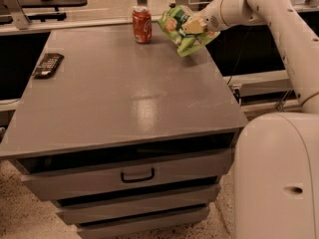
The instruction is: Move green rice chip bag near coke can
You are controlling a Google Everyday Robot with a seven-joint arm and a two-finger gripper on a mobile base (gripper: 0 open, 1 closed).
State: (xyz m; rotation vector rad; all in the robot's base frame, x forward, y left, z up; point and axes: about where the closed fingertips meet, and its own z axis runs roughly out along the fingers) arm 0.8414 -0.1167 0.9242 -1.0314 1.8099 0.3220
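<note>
The green rice chip bag (180, 30) is a crinkly light-green pouch held tilted at the far right of the grey cabinet top (124, 93). My gripper (192, 26) is opening at the bag's right side, reaching in from the right on the white arm. The coke can (142, 25), red with a silver top, stands upright on the far edge, just left of the bag with a small gap between them. I cannot tell whether the bag's lower corner touches the surface.
A dark remote-like device (47, 64) lies at the left edge of the top. Drawers with a handle (138, 175) face the front. My white base (279, 178) stands at the right front. Shelving and tables stand behind the cabinet.
</note>
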